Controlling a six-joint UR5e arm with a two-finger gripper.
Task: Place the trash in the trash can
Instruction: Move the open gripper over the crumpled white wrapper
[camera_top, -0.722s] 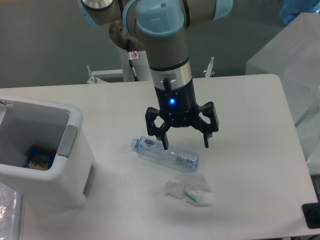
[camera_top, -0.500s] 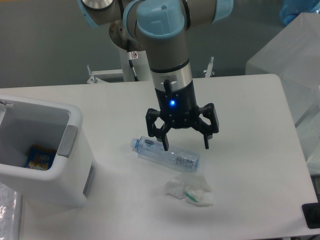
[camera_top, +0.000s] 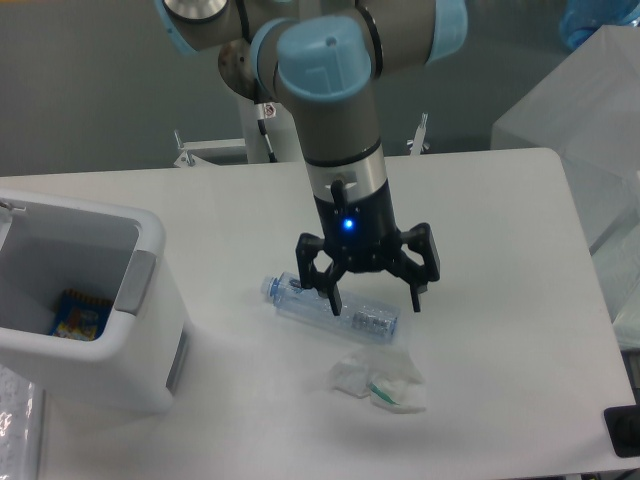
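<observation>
A clear crinkled plastic bottle (camera_top: 355, 316) with a pale blue cap lies on its side on the white table, cap pointing left. Just in front of it rests a small crumpled white wrapper (camera_top: 382, 384) with green marks. My gripper (camera_top: 375, 303) hangs open directly over the bottle, one finger (camera_top: 331, 296) crossing in front of its left half and the other at its right end. Nothing is held between them. The white trash can (camera_top: 150, 300) stands at the left edge of the table, well apart from the gripper.
A blue-and-yellow snack packet (camera_top: 78, 314) lies inside the trash can. A translucent plastic container (camera_top: 585, 110) stands off the table's far right corner, and a small black object (camera_top: 624, 430) sits at the front right edge.
The gripper has barely moved, and its fingers are still well above the bottle. The bottle and wrapper have not moved.
</observation>
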